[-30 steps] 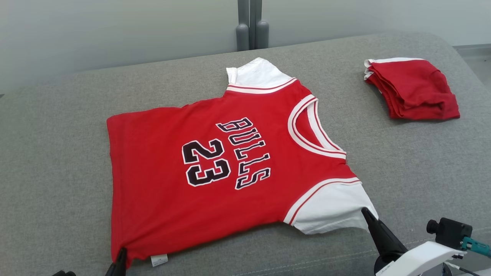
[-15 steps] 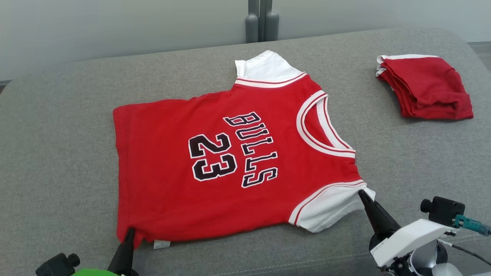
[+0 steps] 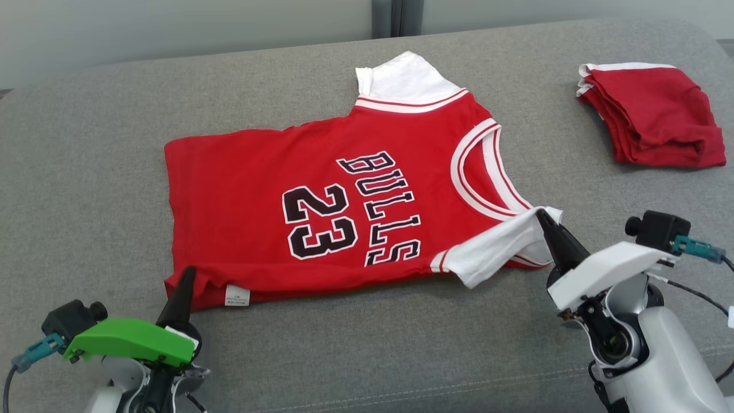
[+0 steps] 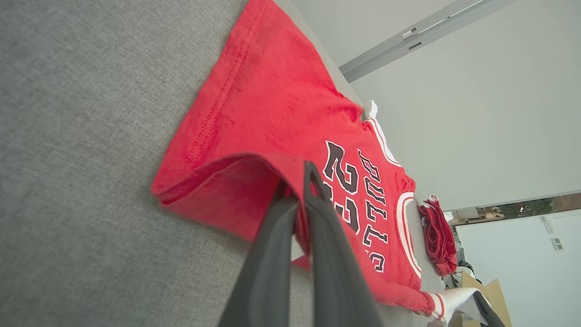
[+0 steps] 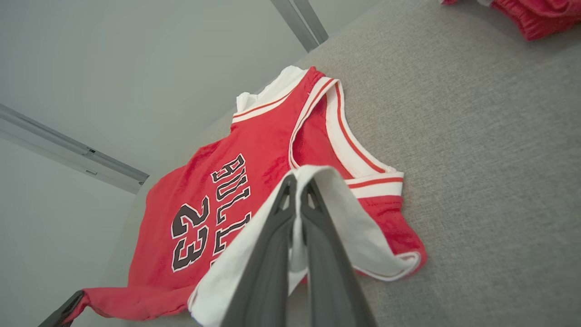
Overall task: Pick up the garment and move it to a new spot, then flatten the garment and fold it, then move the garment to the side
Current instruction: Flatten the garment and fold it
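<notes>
The garment [image 3: 321, 189] is a red jersey with white sleeves and black "BULLS 23" print, spread on the grey padded surface [image 3: 86, 172]. My left gripper [image 3: 188, 271] is shut on its near hem corner, which is lifted and curled back; the left wrist view shows that red hem [image 4: 236, 181] pinched between the fingers [image 4: 317, 204]. My right gripper [image 3: 540, 213] is shut on the near white sleeve [image 3: 493, 246], raised and pulled over toward the collar. In the right wrist view the white sleeve [image 5: 349, 218] drapes over the closed fingers [image 5: 313, 213].
A second red garment [image 3: 654, 115], folded into a stack, lies at the far right of the surface. Bare grey padding runs along the near edge and the left side. A grey post [image 3: 393, 17] stands behind the surface at the wall.
Both grippers have carried the jersey's near edge away from me: the white sleeve now folds over toward the collar and the hem corner curls back. The head camera has tilted down.
</notes>
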Controlling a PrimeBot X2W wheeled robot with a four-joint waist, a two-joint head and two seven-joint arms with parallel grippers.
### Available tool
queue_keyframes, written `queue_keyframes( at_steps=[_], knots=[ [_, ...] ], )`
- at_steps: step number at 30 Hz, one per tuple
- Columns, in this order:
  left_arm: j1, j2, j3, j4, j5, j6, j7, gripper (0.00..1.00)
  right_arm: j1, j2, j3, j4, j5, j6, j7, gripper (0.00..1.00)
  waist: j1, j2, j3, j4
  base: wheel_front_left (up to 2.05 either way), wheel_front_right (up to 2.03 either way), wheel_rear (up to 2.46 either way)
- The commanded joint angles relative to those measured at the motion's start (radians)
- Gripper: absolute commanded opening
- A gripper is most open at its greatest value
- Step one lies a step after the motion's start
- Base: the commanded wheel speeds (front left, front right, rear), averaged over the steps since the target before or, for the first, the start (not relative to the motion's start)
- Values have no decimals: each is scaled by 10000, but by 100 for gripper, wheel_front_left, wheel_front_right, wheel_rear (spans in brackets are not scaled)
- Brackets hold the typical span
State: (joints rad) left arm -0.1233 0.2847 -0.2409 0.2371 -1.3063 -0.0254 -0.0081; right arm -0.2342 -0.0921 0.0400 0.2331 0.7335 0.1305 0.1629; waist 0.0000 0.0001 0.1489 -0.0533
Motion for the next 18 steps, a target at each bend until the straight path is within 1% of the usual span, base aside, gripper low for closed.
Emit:
queue_keyframes(
  at_steps=[1,5,13,18],
  knots=[
    [-369,-30,39,231,32,114,37,0,-368,19,-19,268,-92,3,36,0,0,-1,171,22,0,0,0],
    [-1082,-158,73,1061,74,261,-6,0,-1285,84,7,1190,-192,3,-14,0,0,-1,396,-8,0,0,0],
    [-2143,-423,-41,2346,208,30,-47,0,-2891,188,60,3140,-291,3,-318,0,0,-1,753,4,0,0,0],
    [-2599,-504,-70,2979,317,-50,-124,0,-3701,213,415,4160,-349,3,-329,0,0,-1,885,56,0,0,0]
  ],
)
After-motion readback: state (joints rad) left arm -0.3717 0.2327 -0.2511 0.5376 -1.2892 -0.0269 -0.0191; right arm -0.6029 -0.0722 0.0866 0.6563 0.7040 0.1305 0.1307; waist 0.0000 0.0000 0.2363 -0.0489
